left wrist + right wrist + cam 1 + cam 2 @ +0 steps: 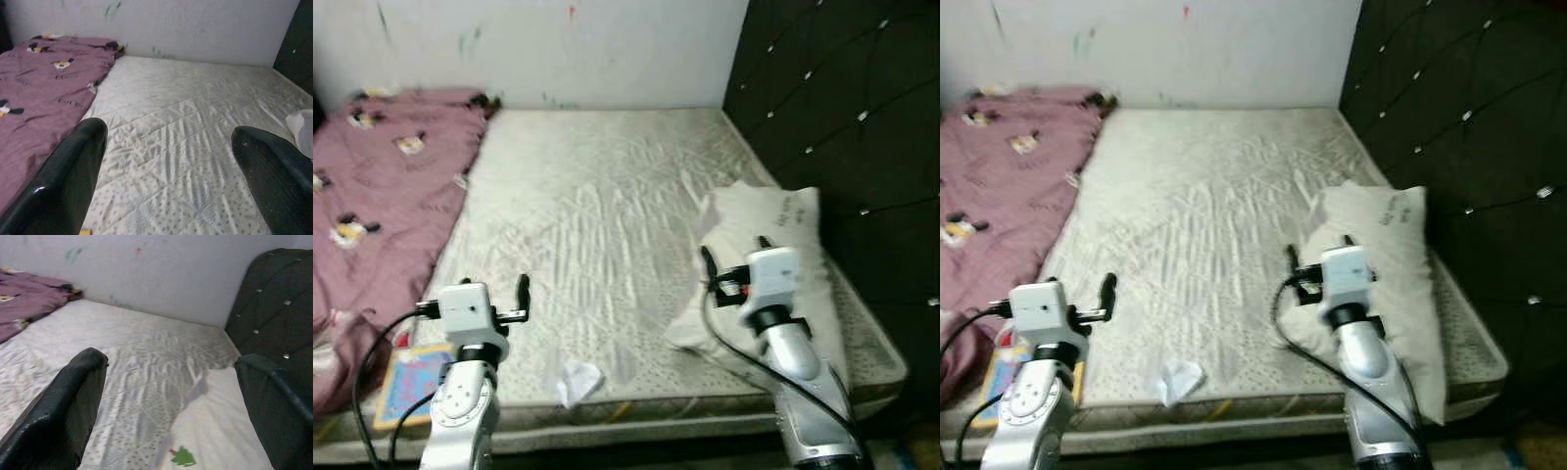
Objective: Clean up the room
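White pillow (773, 255) lies askew by your right gripper (171, 396); crumpled paper (578, 380) near your left gripper (168, 166). Both jaws spread, empty, poised over the mattress (597, 206).

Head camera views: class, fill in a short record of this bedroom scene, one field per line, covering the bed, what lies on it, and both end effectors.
Mattress: bare, pale, quilted
Blanket: purple, rumpled, on the robot's left side of the bed
Pillow: white, beside the dark headboard
Crumpled paper: near the front edge
Colourful book: front left corner
Left end effector: open, above the mattress
Right end effector: open, over the pillow
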